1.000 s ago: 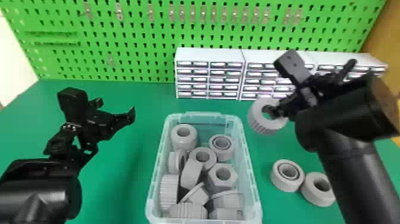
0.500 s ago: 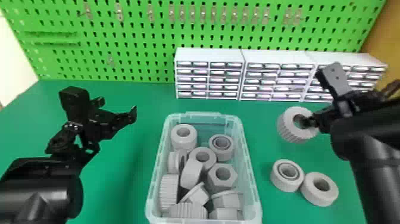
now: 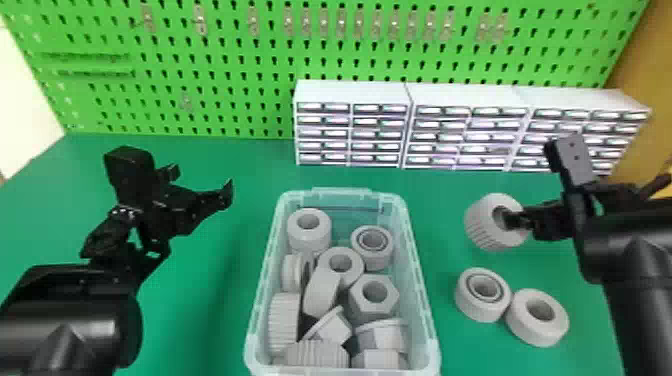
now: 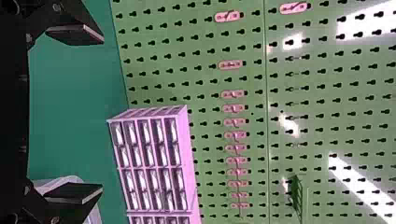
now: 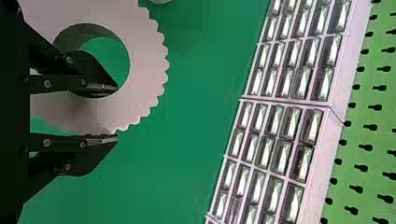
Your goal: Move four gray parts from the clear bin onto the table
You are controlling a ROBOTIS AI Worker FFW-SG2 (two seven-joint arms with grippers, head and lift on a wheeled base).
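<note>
My right gripper [image 3: 517, 221] is shut on a gray toothed ring [image 3: 485, 227], right of the clear bin [image 3: 419, 280] in the head view. In the right wrist view, one finger of the right gripper [image 5: 116, 113] sits in the hole of the gray gear [image 5: 144, 70], the other against its toothed rim. Two gray rings, one with an inner ring [image 3: 470, 305] and one plain [image 3: 522, 325], lie side by side on the green table [image 3: 215, 290]. Several gray parts [image 3: 374, 300] fill the bin. My left gripper [image 3: 202, 185], parked left of the bin, has its fingers apart in the left wrist view [image 4: 95, 114].
White drawer cabinets [image 3: 465, 95] stand along the table's back, behind the bin and the right gripper. A green pegboard [image 3: 225, 65] rises behind them. Bare table lies between the left arm and the bin.
The right gripper has moved right with the toothed ring, from beside the bin's back right corner to a spot behind the two rings on the table. The left arm has kept still.
</note>
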